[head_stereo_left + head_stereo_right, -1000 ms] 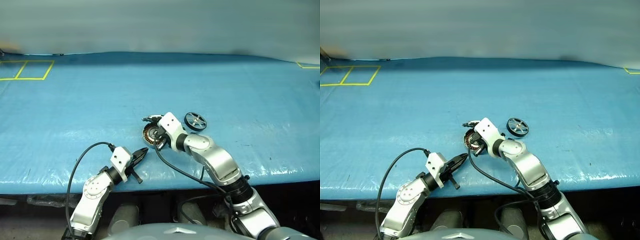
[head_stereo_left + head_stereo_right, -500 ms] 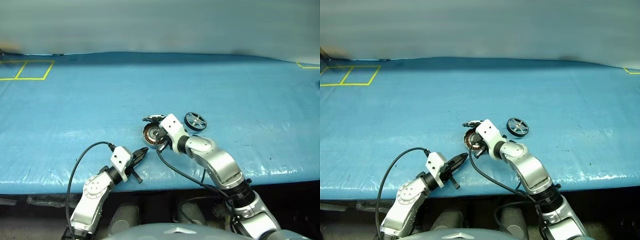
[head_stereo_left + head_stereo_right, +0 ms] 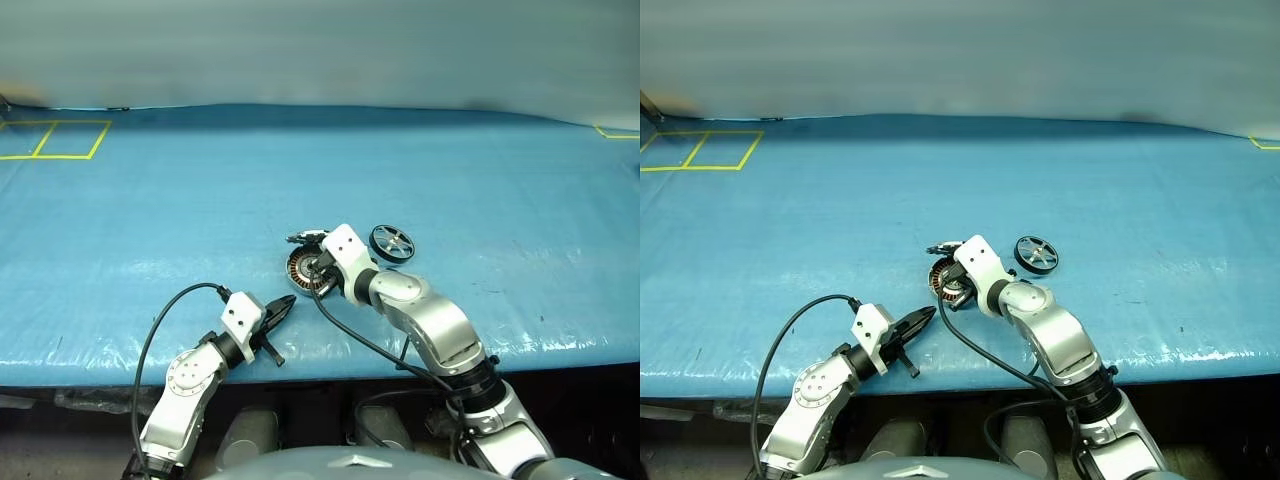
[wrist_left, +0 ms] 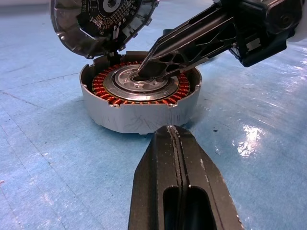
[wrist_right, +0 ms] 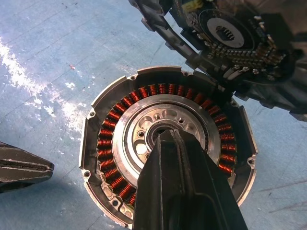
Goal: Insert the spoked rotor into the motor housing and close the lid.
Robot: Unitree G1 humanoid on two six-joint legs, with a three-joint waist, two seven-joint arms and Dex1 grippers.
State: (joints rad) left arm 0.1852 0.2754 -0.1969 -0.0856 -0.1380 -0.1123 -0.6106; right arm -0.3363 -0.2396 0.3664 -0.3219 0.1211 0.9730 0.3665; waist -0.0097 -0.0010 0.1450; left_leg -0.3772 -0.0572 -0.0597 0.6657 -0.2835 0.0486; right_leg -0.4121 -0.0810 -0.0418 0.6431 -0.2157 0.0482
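Currently right gripper (image 4: 144,72) closed, tips in housing (image 4: 139,108) centre; lid (image 4: 103,19) raised at 12 o'clock; rotor (image 3: 391,242) at 2 o'clock; left gripper (image 3: 283,305) closed, empty.

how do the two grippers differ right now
The left gripper hangs near the blue table's front edge, clear of the round silver motor housing. The right gripper tilts down, its tips at that housing's centre hub. Both have black fingers, shut.
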